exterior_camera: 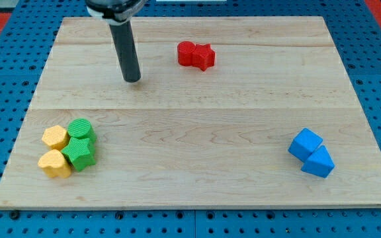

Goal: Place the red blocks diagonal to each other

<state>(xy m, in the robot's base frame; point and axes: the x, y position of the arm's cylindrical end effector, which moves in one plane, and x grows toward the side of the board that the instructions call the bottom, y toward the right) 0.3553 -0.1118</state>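
Since the arm carries no claw at all, only a rod, nothing can be pinched, and my tip (132,79) rests on the wooden board (197,178) well to the view's left of the two red blocks (196,55), which sit touching side by side near the view's top: a rounded red block (186,53) on the left and a red star-shaped block (205,57) on the right. They look small, rigid and light, likely to slide easily and to spin if nudged off-centre. I would push one squarely on a flat flank to shift it diagonally from its partner.
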